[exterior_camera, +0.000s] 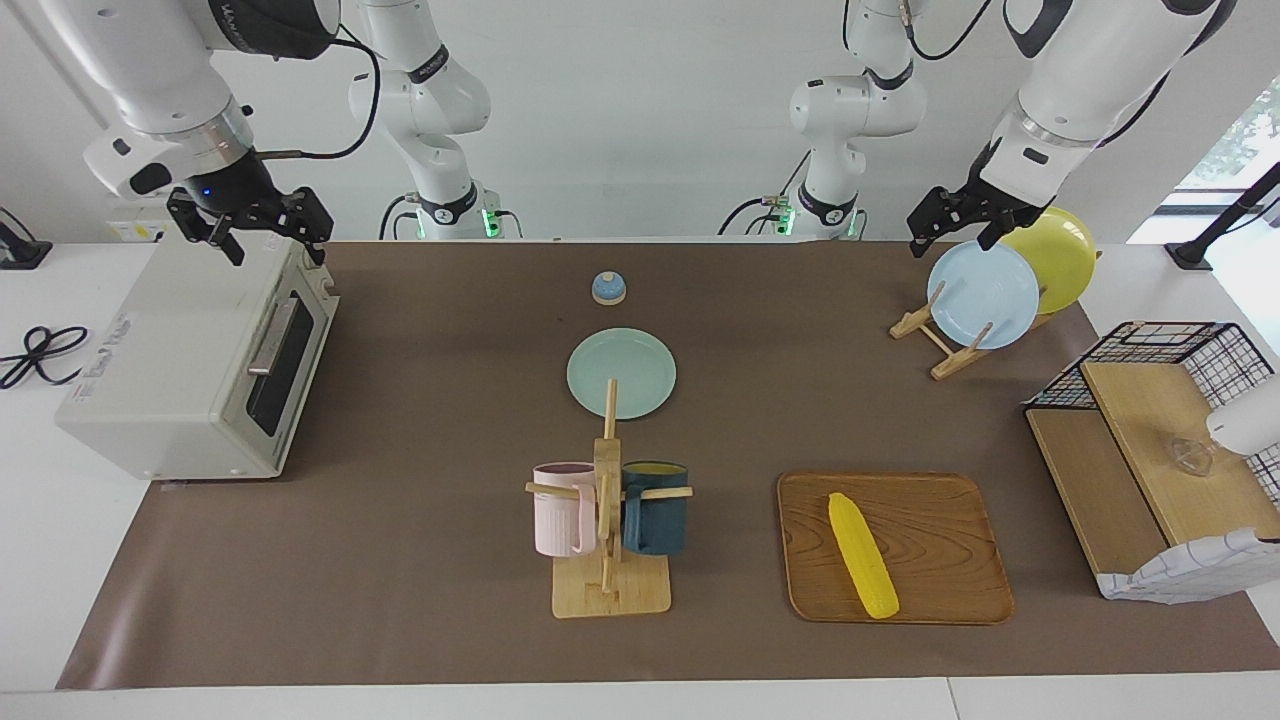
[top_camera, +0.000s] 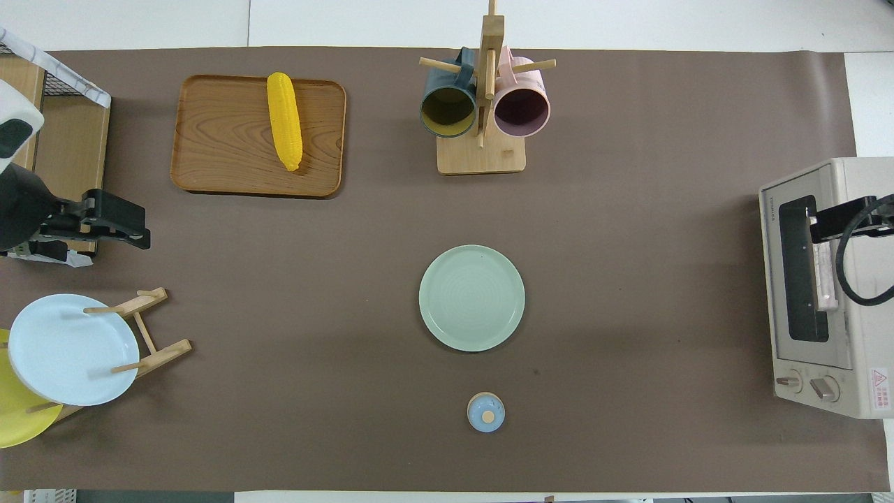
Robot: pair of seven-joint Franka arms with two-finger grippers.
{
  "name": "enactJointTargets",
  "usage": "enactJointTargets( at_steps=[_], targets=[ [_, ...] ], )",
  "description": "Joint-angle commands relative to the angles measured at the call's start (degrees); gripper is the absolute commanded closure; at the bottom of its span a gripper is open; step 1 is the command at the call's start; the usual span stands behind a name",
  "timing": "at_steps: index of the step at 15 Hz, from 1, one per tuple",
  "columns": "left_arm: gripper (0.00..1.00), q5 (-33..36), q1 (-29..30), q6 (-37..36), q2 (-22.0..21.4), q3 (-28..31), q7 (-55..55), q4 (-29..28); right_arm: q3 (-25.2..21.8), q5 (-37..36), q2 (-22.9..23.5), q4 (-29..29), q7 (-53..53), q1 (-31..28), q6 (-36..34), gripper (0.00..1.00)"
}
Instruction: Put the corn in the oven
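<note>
The yellow corn (exterior_camera: 862, 555) lies on a wooden tray (exterior_camera: 940, 540), farther from the robots than the plate rack and toward the left arm's end of the table; the overhead view shows the corn (top_camera: 284, 119) too. The off-white oven (exterior_camera: 190, 370) stands at the right arm's end with its dark glass door shut, and it also shows in the overhead view (top_camera: 824, 293). My right gripper (exterior_camera: 278, 250) is open and empty, up over the oven's top. My left gripper (exterior_camera: 950, 245) is open and empty, up over the table between the plate rack and the tray.
A green plate (exterior_camera: 621, 373) lies mid-table, with a small blue bell (exterior_camera: 608, 288) nearer to the robots. A wooden mug rack (exterior_camera: 608, 520) holds a pink and a dark blue mug. A plate rack (exterior_camera: 940, 340) holds a light blue and a yellow plate. A wire-and-wood shelf (exterior_camera: 1150, 450) stands at the left arm's end.
</note>
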Motion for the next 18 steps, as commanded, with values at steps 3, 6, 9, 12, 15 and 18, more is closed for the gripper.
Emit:
enactJointTargets(
  at_steps=[3, 6, 9, 12, 15, 18],
  targets=[
    [0.0, -0.7, -0.1, 0.8, -0.8, 0.0, -0.8, -0.6, 0.1, 1.6, -0.9, -1.1, -0.4, -0.5, 0.4, 0.0],
    [0.0, -0.7, -0.1, 1.1, -0.9, -0.1, -0.4, -0.7, 0.1, 1.6, -0.9, -1.1, -0.4, -0.6, 0.4, 0.0],
    [0.0, -0.7, -0.2, 2.1, -0.9, -0.4, -0.9, -0.9, 0.1, 1.6, -0.9, -1.1, -0.4, -0.6, 0.4, 0.0],
    [0.0, -0.7, -0.1, 5.2, -0.8, -0.4, -0.7, -0.8, 0.1, 1.6, -0.9, -1.1, -0.4, -0.6, 0.4, 0.0],
    [0.0, -0.7, -0.1, 7.1, 0.2, -0.5, 0.0, -0.8, 0.1, 1.6, -0.9, -1.1, -0.4, -0.5, 0.4, 0.0],
    [0.0, -0.1, -1.5, 8.9, 6.8, -0.5, 0.5, 1.9, 0.1, 1.6, -0.9, -1.1, -0.4, -0.6, 0.4, 0.0]
  ],
)
